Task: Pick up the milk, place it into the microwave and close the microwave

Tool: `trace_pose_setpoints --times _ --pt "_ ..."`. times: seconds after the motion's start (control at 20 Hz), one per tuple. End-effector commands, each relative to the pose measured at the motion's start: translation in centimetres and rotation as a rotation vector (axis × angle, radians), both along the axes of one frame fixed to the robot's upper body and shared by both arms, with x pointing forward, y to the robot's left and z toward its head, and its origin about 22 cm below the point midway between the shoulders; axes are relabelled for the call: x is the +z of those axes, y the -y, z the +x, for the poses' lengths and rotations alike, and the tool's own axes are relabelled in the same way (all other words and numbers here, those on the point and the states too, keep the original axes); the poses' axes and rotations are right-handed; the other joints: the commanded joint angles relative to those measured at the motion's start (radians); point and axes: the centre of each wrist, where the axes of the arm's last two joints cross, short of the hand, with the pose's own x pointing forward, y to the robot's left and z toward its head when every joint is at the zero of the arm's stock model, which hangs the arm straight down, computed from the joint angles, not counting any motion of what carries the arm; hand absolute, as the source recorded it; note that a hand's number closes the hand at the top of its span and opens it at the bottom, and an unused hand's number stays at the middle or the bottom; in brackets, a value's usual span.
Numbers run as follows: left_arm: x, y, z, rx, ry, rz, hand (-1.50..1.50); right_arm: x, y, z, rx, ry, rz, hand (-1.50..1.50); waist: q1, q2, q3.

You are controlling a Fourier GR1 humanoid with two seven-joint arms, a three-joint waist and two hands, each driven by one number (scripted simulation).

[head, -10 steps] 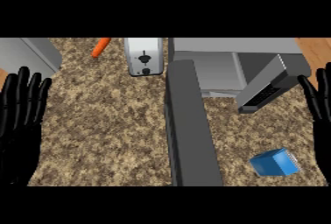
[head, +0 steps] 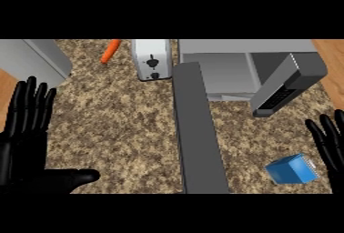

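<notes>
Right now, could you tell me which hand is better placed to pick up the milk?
The right hand: it is open just beside the milk, on the side of the open microwave. The left hand, also open, lies far across the counter beyond the dark grey bar.

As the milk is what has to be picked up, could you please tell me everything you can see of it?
The milk shows as a small blue box-shaped carton with flat faces and a paler patch on its right side. It stands on the speckled brown counter near the view's lower right, turned at an angle to the counter's edges, in front of the open microwave. Only the counter touches it. The open right hand is close on its right and does not hold it.
</notes>
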Motion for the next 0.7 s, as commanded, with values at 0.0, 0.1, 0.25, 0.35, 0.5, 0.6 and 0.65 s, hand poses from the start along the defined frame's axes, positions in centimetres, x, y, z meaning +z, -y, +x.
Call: trace_pose_setpoints --times 0.0,0.1,0.25,0.35,0.5,0.6,0.65 --pt "-0.4 -1.7 -1.5 0.013 -0.047 -0.048 -1.50 -0.3 0.2 -3.3 0.098 -0.056 0.078 -1.50 0.010 -0.001 0.005" --pt "-0.2 -1.0 -1.1 0.009 -0.046 -0.049 -1.50 -0.3 -1.1 -3.7 0.114 -0.046 0.085 -1.50 0.014 0.001 0.005" --pt "-0.7 -0.4 -3.2 0.000 -0.066 -0.054 -1.50 -0.3 0.0 -6.2 0.095 -0.061 0.095 -1.50 0.013 0.000 0.005" --pt "-2.4 -0.6 -5.2 0.003 -0.065 -0.043 -1.50 -0.4 -0.5 -6.1 0.062 -0.057 0.072 -1.50 0.017 0.001 0.005" --pt "-4.6 0.1 -4.6 0.000 -0.052 -0.050 -1.50 -1.5 0.6 -5.8 -0.024 -0.035 0.052 -1.50 0.015 0.002 0.005" --pt "-2.7 -1.2 -5.3 0.004 -0.035 -0.047 -1.50 -2.9 1.2 -7.9 -0.034 -0.055 0.032 -1.50 0.010 0.000 0.005" --pt "-2.9 -1.3 -7.7 -0.006 -0.048 -0.052 -1.50 -3.4 1.4 -6.8 -0.111 -0.049 -0.003 -1.50 0.020 -0.001 0.005"
